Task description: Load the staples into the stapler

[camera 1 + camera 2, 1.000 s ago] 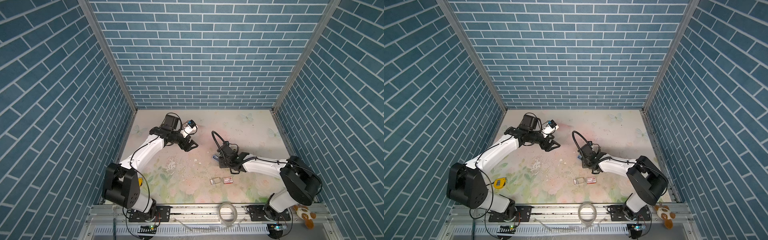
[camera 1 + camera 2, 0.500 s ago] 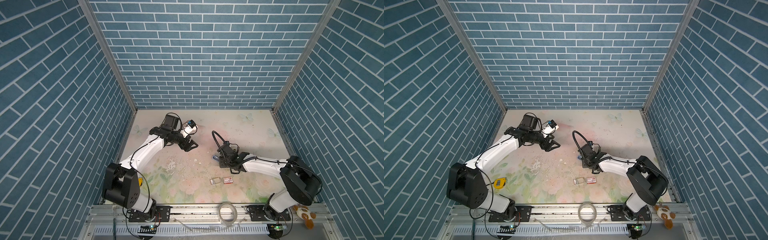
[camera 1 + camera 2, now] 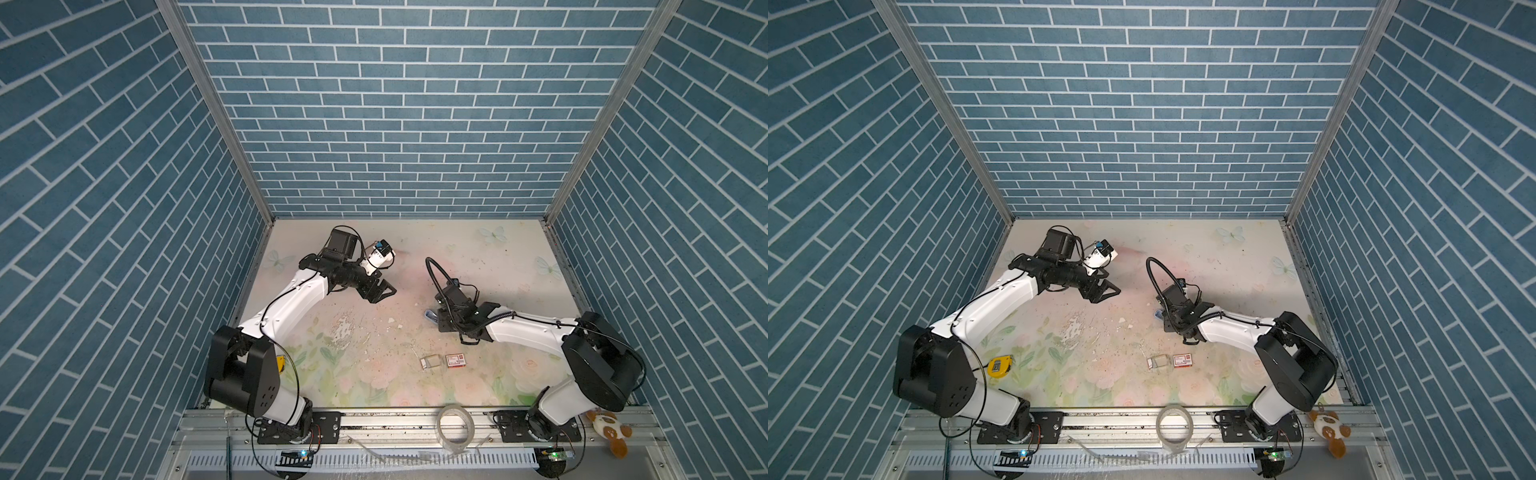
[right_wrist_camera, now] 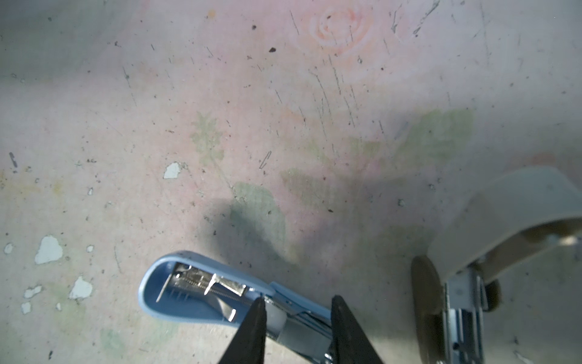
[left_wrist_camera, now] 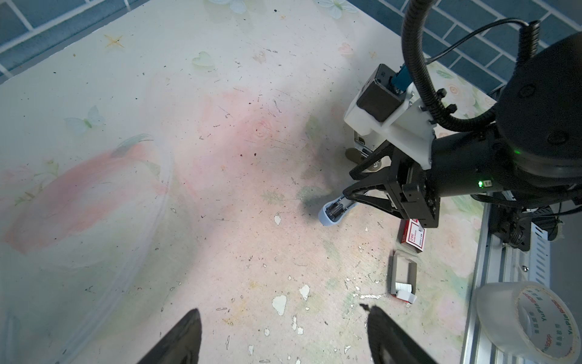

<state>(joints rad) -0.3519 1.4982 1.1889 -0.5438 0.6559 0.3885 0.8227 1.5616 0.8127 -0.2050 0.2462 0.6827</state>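
Observation:
A light blue stapler (image 4: 201, 293) lies opened flat on the table, its lid's spring facing up; in both top views only its tip (image 3: 430, 316) (image 3: 1158, 314) shows beside the wrist. My right gripper (image 4: 297, 299) is low over it, fingers a little apart along the metal magazine. Whether they pinch anything there I cannot tell. The staples do not show as a strip; single loose ones (image 4: 265, 159) lie scattered. My left gripper (image 5: 283, 310) (image 3: 384, 289) hovers open and empty over bare table, back left.
An open grey box tray (image 5: 403, 277) and a white-and-red box (image 5: 412, 236) lie near the stapler. A second, pale grey stapler (image 4: 504, 214) stands beside my right gripper. A tape roll (image 3: 455, 428) sits on the front rail, a yellow tape measure (image 3: 998, 365) front left.

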